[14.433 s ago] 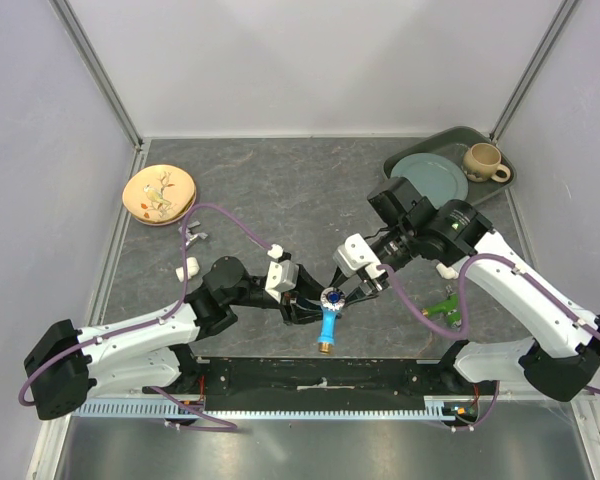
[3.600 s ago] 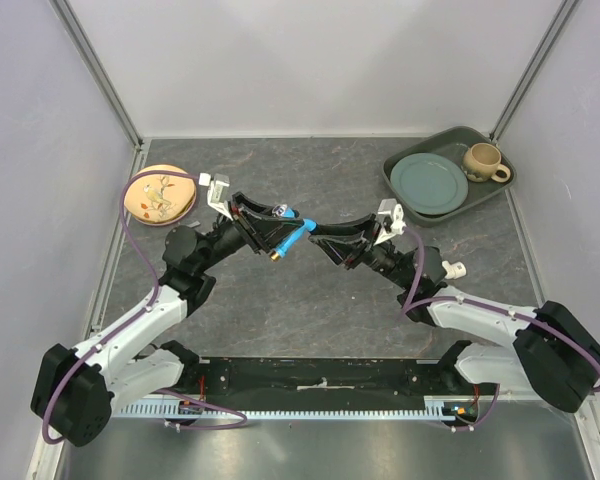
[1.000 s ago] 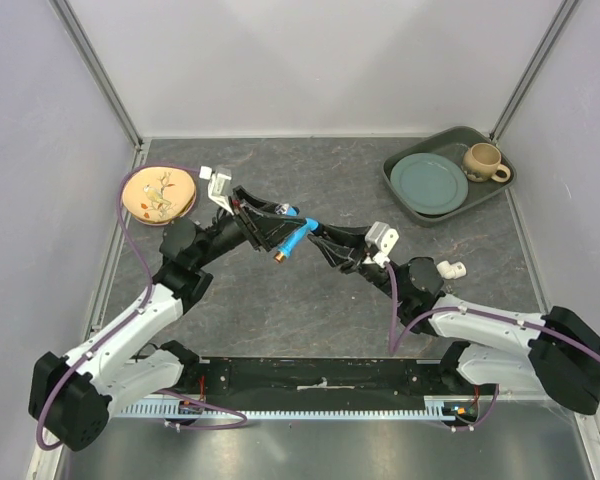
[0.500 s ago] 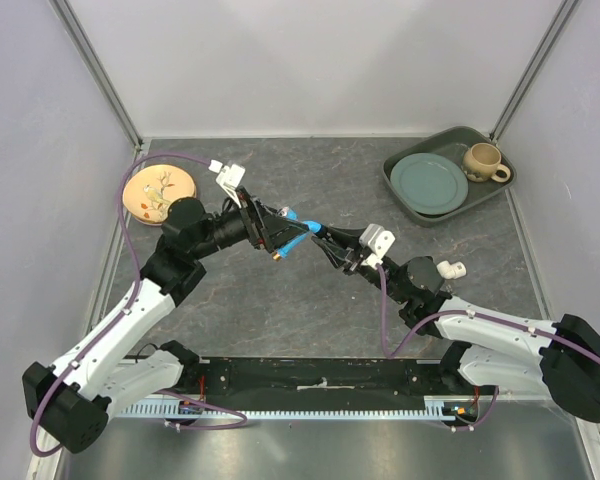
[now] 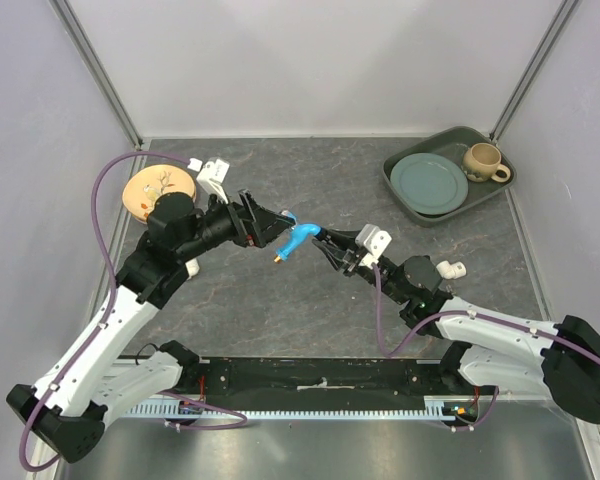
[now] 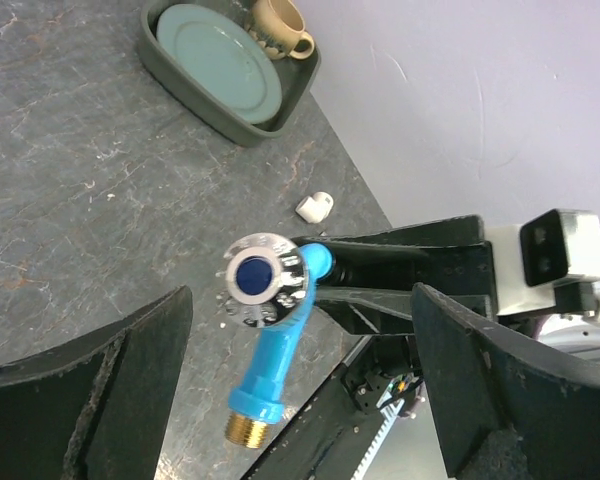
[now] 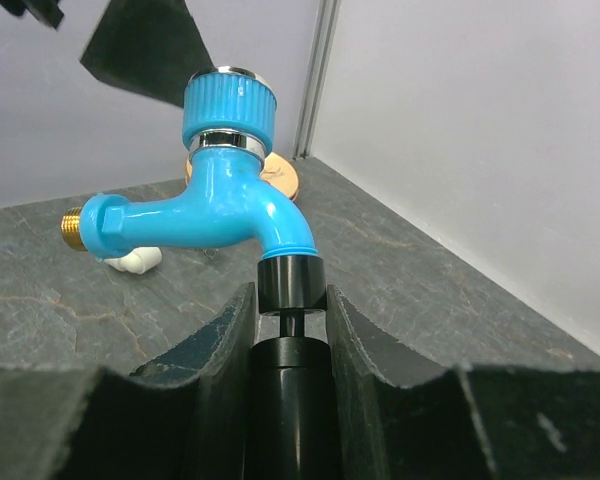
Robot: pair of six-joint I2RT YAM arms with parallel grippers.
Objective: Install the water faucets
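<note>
Right now the right gripper [image 7: 290, 300] is clamped on the black end piece of a bright blue plastic water faucet [image 7: 220, 215] with a round ribbed knob. It holds the faucet up off the dark grey stone-patterned table [image 5: 310, 330], near the middle of the workspace. In the right wrist view the two fingers press against either side of that black piece. The blue faucet body curves away above them, its knob is on top, and its brass-coloured threaded tip [image 7: 72, 225] points left.

The left gripper [image 5: 278, 230] faces the blue faucet from the opposite side with its jaws spread wide. In the left wrist view the knob and spout sit in the gap between the two fingers and touch neither.

From above, the two arms meet nose to nose, and the brass tip angles toward the near edge.

A small white elbow pipe piece [image 5: 450, 268] lies on the table beside the right arm. At the far right corner a dark grey-green tray [image 5: 395, 190] holds a round teal plate [image 5: 428, 182] and a beige mug [image 5: 483, 161]. At the far left, an orange-yellow flowered plate [image 5: 152, 188] lies partly behind the left arm.
</note>
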